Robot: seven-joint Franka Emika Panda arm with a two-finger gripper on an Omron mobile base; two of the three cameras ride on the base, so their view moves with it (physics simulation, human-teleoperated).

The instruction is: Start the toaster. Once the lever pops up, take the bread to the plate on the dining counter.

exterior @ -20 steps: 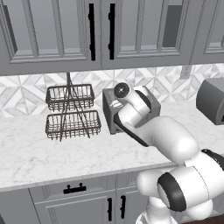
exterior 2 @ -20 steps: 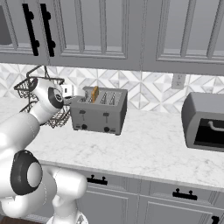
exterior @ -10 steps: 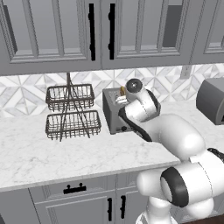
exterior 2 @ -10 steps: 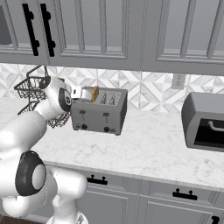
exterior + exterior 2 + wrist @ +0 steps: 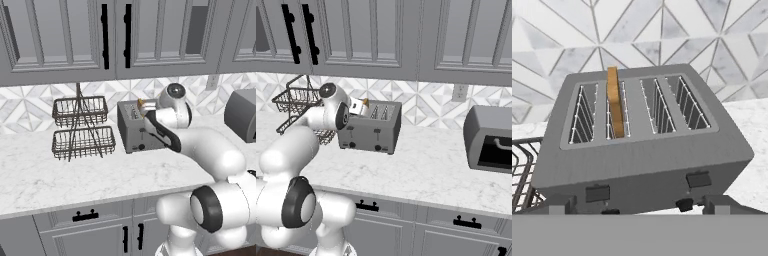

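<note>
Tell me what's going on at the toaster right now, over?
Claw open, empty, poised at the toaster front. Bread standing in second slot from left, sticking up. Wire basket beside toaster, not blocking.

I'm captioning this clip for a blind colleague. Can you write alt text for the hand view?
A grey four-slot toaster is seen from above and in front, with one golden-brown slice of bread standing up out of the second slot from the left. Two slider levers and a dark knob show on its front, white patterned tile behind it, and part of a wire basket at lower left.
</note>
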